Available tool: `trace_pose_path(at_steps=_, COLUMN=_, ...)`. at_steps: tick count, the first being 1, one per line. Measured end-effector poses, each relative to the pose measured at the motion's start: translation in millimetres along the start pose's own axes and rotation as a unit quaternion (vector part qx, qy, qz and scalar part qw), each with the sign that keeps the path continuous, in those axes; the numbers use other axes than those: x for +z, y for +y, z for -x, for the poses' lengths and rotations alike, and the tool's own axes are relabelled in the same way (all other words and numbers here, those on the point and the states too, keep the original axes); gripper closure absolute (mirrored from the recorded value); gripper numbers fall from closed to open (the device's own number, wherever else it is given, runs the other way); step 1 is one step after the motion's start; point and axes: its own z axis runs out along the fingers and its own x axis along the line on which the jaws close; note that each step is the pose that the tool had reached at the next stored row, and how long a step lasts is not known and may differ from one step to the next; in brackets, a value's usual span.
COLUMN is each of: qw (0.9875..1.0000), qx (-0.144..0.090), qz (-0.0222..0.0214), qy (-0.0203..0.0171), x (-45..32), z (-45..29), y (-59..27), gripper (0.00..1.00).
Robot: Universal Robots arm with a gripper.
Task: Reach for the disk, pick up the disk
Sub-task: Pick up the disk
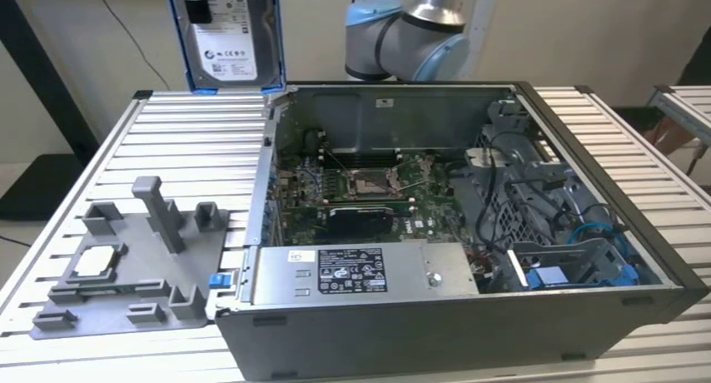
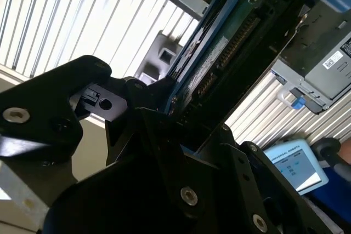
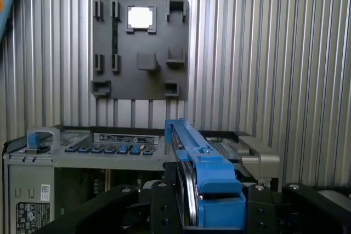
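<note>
Nearest in the first wrist view: claw (image 3: 211, 198) shut firmly on the disk (image 3: 189, 135), jaws pressed to both flat faces, blue bracket edge-on between them. Holds the drive upright in the air, lifted clear of everything, white label facing the exterior view, up at the far corner of the case on the exterior view's left. Beneath, well apart: open computer case (image 1: 467, 233), motherboard exposed. Beyond that, grey fixture plate (image 3: 140, 47) lying flat on the slatted aluminium surface (image 1: 166, 133), small white-grey square chip (image 3: 140, 17) seated in one pocket.
</note>
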Motion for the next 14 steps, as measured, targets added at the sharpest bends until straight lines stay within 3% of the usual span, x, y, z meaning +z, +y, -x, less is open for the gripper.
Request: trace_pose_path(at_steps=14, qw=1.0, qx=0.0, qz=0.0014, qy=0.0, x=0.0, z=-0.6, y=-39.5, gripper=1.0)
